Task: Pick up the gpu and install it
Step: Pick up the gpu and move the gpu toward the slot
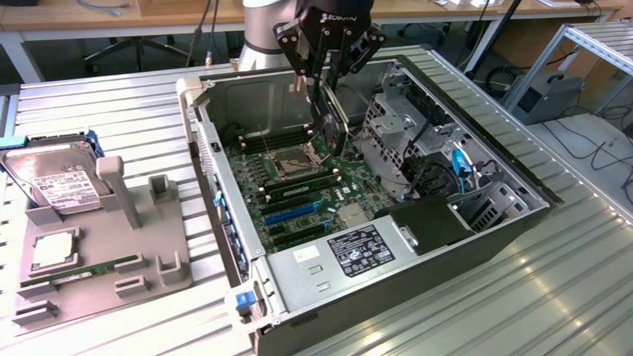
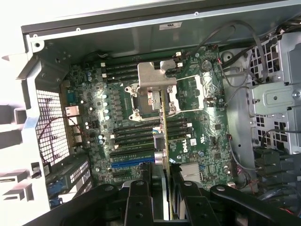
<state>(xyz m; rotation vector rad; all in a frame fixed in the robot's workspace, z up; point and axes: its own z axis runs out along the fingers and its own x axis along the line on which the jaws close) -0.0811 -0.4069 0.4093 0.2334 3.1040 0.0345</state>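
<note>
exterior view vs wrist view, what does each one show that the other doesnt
Exterior adds the hard drive and memory stick on the grey holder beside the computer case. Wrist adds the mesh panel inside the case wall. Both share the motherboard and the graphics card, gripped edge-on in the claw above it.

Clear from above over motherboard [image 1: 342,194]. Hemmed by case wall [image 1: 210,152] on exterior view's left, drive cage [image 1: 390,122] and cables [image 1: 460,167] on its right. Tight around gpu [image 1: 334,130] in gripper [image 1: 325,85].
</note>
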